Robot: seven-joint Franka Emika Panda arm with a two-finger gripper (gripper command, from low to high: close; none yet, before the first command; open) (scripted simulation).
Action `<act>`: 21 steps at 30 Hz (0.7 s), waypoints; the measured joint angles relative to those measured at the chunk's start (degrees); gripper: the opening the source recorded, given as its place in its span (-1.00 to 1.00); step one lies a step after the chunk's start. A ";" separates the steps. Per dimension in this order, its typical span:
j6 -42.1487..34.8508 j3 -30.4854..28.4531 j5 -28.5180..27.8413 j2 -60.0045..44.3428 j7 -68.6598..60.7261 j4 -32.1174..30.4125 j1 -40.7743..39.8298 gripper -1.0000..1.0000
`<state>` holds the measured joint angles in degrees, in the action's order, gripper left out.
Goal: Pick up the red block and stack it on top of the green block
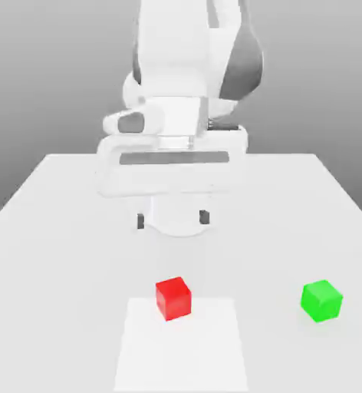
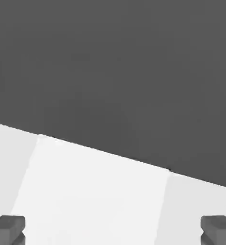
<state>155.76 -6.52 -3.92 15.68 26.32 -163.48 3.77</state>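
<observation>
A: Where are your blocks?

B: The red block [image 1: 173,298] sits on the table [image 1: 46,230], at the far edge of a paler square patch [image 1: 182,353]. The green block [image 1: 321,300] is well apart from it, toward the exterior view's right, on the plain tabletop.

A: And your gripper [image 1: 172,219]?

B: It hangs under the white arm [image 1: 188,69], farther back than both blocks and touching neither. Your fingertips [image 2: 7,228] stand wide apart with nothing between them.

White table [image 1: 54,230] bears red block [image 1: 173,298], green block [image 1: 321,300].
</observation>
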 joint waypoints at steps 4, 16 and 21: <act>10.66 -0.11 3.44 -13.87 -6.50 -3.90 0.60 0.00; 20.28 4.83 7.84 -25.39 -10.14 -2.91 -3.39 -1.00; 12.66 3.62 4.19 -16.48 -7.49 -4.18 -3.17 -1.00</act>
<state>168.42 -2.90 0.27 -0.80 18.83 -167.66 0.60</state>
